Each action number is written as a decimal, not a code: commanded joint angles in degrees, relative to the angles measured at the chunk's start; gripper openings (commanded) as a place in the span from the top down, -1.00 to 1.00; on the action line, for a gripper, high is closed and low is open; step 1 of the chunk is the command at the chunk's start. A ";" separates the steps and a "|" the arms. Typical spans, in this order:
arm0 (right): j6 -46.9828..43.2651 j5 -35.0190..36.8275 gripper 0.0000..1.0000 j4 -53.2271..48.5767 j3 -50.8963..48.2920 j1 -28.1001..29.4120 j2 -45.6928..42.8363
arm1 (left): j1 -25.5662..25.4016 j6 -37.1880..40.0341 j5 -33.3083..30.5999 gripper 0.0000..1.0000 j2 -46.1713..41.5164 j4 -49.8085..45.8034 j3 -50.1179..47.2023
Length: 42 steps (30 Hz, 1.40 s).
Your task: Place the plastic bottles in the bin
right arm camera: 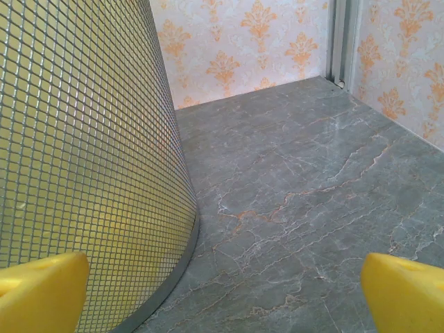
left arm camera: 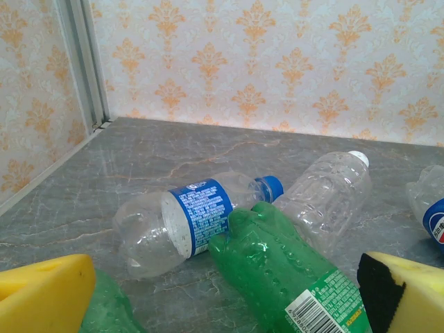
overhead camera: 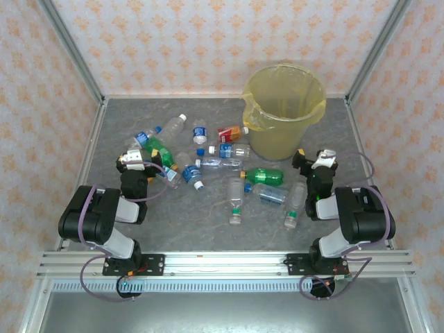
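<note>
Several plastic bottles (overhead camera: pixel 222 163) lie scattered on the grey table's middle, mostly clear with blue labels, one red-labelled (overhead camera: pixel 232 132). The bin (overhead camera: pixel 284 111), round with a yellow liner, stands at the back right. My left gripper (overhead camera: pixel 136 161) is open at the left end of the pile. In the left wrist view a green bottle (left arm camera: pixel 291 270) lies on the table between its yellow fingers (left arm camera: pixel 45 291), against a clear blue-labelled bottle (left arm camera: pixel 187 222). My right gripper (overhead camera: pixel 316 161) is open and empty just right of the bin, whose mesh wall (right arm camera: pixel 83 152) stands by its left finger.
A clear white-capped bottle (left arm camera: pixel 326 198) lies behind the green one. Another green bottle (overhead camera: pixel 267 176) and several clear ones (overhead camera: pixel 236 201) rest between the arms. Patterned walls and metal posts (overhead camera: pixel 76 55) enclose the table. Bare table (right arm camera: pixel 312 194) stretches right of the bin.
</note>
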 commanded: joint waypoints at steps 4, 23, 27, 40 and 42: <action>-0.65 -0.26 -0.99 0.35 0.96 -0.15 -0.20 | 0.16 0.01 -0.80 -0.99 -0.12 0.99 0.38; -0.67 -0.22 -0.99 0.38 0.96 -0.18 -0.25 | 0.16 0.06 -0.88 -0.99 -0.12 0.96 0.46; -0.69 -0.23 -0.99 0.32 0.97 -0.18 -0.24 | 0.16 -0.08 -0.97 -0.99 -0.09 0.66 0.63; -0.70 -0.18 -0.99 0.31 1.08 -0.18 -0.21 | 0.33 -0.29 -0.91 -0.99 -0.02 0.20 0.98; -0.66 -0.21 -0.99 0.24 1.09 -0.18 -0.15 | 0.92 -0.67 -0.03 -0.99 -0.04 -0.56 1.30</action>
